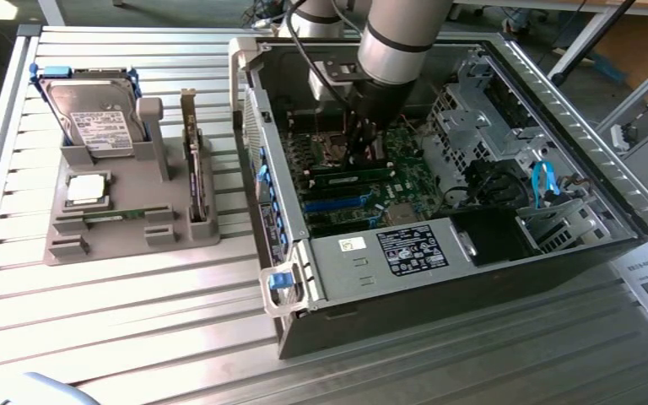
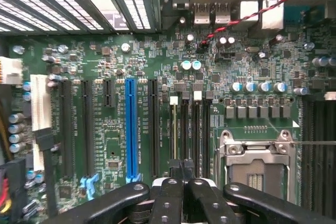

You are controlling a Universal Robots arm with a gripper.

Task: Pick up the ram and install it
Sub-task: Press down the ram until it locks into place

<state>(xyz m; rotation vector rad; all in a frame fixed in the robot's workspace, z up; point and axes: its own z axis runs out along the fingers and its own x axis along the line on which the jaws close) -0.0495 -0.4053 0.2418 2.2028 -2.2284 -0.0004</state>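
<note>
My gripper (image 1: 360, 150) reaches down into the open computer case (image 1: 549, 93), over the memory slots of the green motherboard (image 2: 110, 135). In the wrist view its black fingers (image 2: 169, 192) meet at the tips, and the gripper (image 2: 184, 167) is shut with nothing visible between them. A ram (image 2: 174, 129) stands edge-on in one memory slot, just beside the fingertips. In the exterior view a green ram (image 1: 353, 170) lies along the slots right under the gripper. A second green stick (image 1: 114, 216) lies flat in the grey fixture (image 1: 65, 249) at the exterior view's left.
The fixture also holds a silver hard drive (image 1: 97, 118), a square chip (image 1: 85, 189) and an upright dark card (image 1: 193, 160). Inside the case are the bare processor socket (image 2: 257, 166), a blue slot (image 2: 130, 129), a silver-grey power supply (image 1: 414, 249) and blue cables (image 1: 543, 181).
</note>
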